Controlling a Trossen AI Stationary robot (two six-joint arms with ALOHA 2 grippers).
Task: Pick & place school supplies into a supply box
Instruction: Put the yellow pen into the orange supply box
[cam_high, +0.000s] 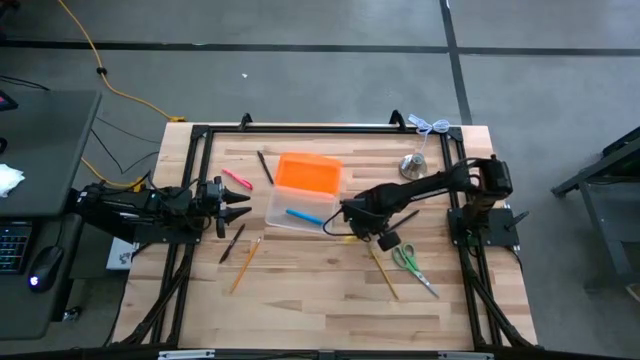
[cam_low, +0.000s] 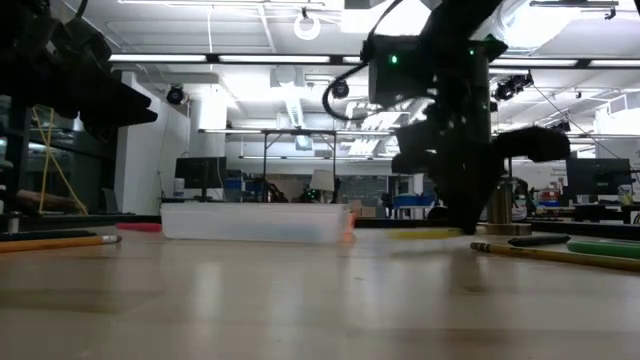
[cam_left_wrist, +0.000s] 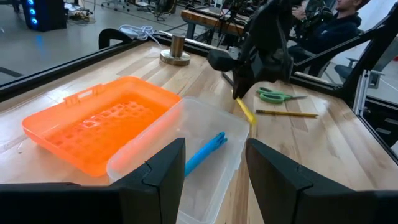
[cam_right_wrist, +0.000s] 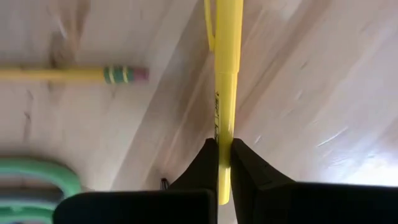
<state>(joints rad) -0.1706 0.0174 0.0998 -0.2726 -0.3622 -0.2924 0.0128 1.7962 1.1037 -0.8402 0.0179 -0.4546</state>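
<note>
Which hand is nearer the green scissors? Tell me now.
Right. The right hand, shut on a yellow pen, sits just beside the green scissors; the left hand waits across the supply box.

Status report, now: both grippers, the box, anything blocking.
Right gripper shut on yellow pen, beside the supply box. Left gripper open, waiting at table's left. Blue pen already in box. Nothing in the way.
</note>
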